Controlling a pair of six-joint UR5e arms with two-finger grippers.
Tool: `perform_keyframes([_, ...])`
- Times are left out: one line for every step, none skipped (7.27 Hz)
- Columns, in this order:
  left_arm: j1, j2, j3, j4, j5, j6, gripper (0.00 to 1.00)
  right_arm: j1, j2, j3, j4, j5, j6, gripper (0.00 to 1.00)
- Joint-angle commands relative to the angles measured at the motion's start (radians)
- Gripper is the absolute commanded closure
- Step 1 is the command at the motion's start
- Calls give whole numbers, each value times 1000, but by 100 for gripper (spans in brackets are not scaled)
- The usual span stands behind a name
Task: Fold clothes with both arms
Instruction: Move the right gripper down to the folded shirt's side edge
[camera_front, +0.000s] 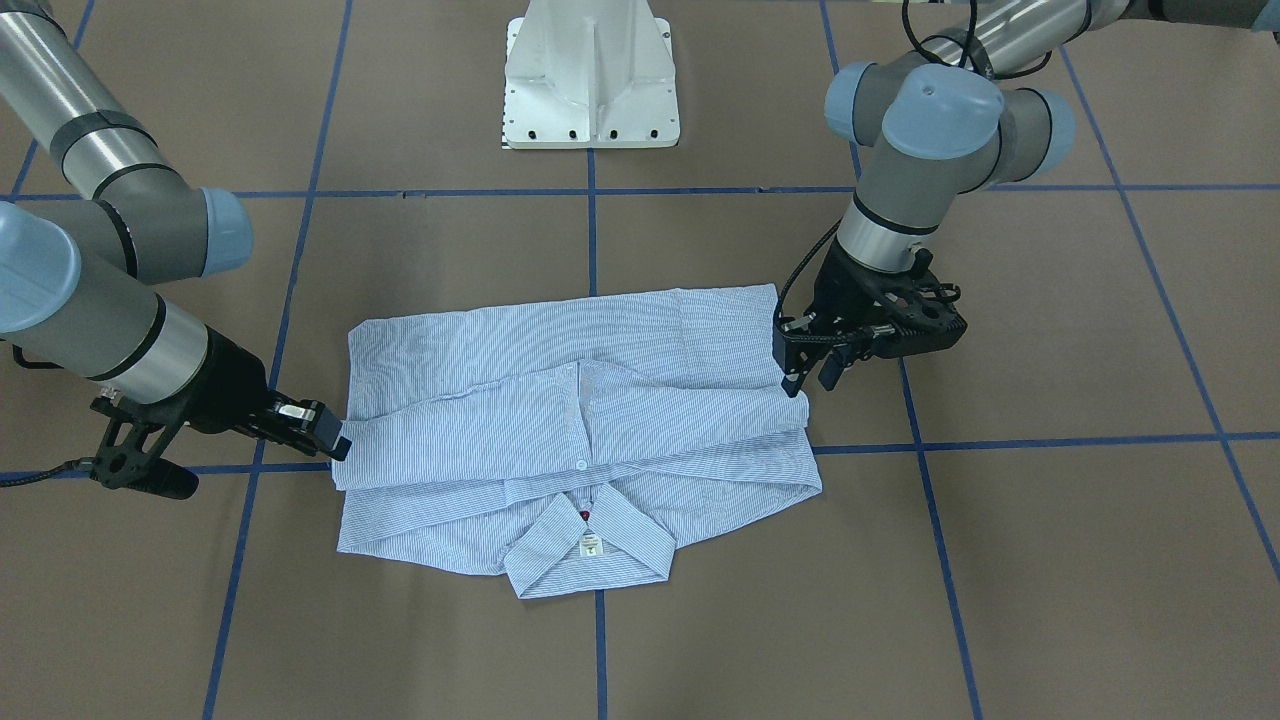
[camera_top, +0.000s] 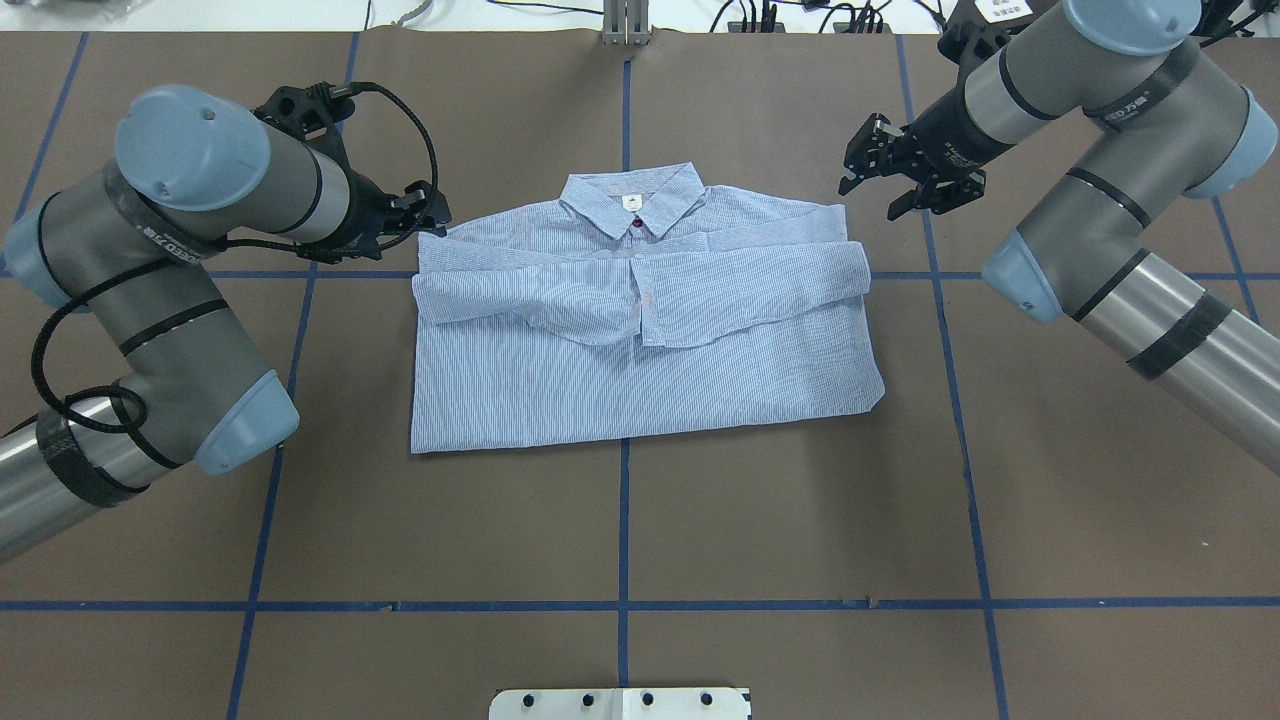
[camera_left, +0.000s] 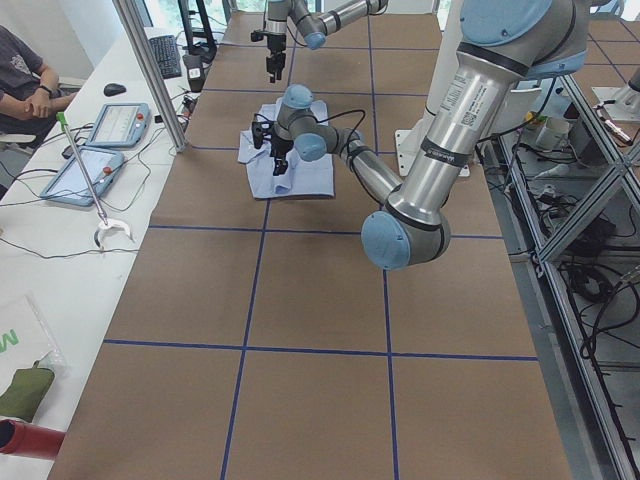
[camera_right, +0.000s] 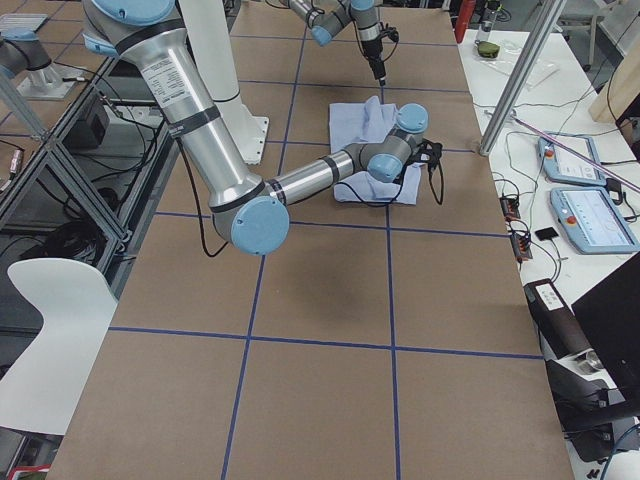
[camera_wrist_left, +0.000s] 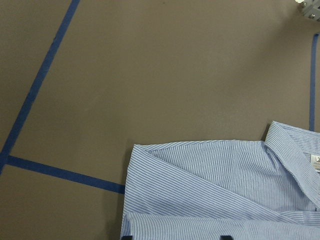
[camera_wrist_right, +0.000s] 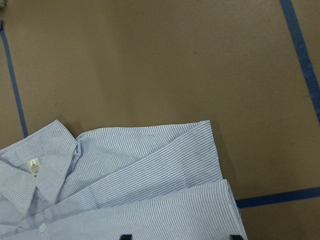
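Seeing shirt (camera_top: 640, 340) flat and front up mid-table (camera_top: 800, 500), straddling the centre tape line (camera_top: 623, 520). Collar (camera_top: 633, 200) on the side away from the base (camera_front: 590, 90), hem toward it. Both sleeves folded in across the chest, ends meeting near the placket. White label (camera_front: 589, 545) inside the collar, red button (camera_front: 585, 517) just beside it.

Finding left gripper (camera_top: 432, 212) at the shirt's left edge, level with the folded sleeve, fingers apart. Confirmed on left wrist cam: two tips (camera_wrist_left: 127, 238) spread at the bottom of frame, striped cloth between and under them. Finding right gripper (camera_top: 870, 200) by the opposite edge near the shoulder corner, fingers apart too. Same on right wrist cam: tips (camera_wrist_right: 126, 237) wide with the sleeve fold between. No cloth pinched by either. Can't tell whether either one touches the shirt: looks like contact at the right-hand edge from the front, looks clear of it from overhead.
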Motion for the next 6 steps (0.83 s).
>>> perform_keyframes([-1,1,-10,3,1,-7,1,-30,-81,42,3,-13,1,1])
perform_keyframes([-1,-1,-15,6,3,-8,1,-78,-148,106,3,-44,3,1])
perform_keyframes([-1,-1,-24,8,1,-10,1,-134,-213,170,2,-84,3,1])
perform_keyframes([-2,-1,-36,11,3,-10,1,-167,-248,209,0,-95,4,1])
perform_keyframes([-5,-1,-38,11,3,-10,1,-200,-258,209,0,-101,4,1])
perform_keyframes([-5,-1,-38,11,3,-10,1,-255,-253,207,-3,-135,4,2])
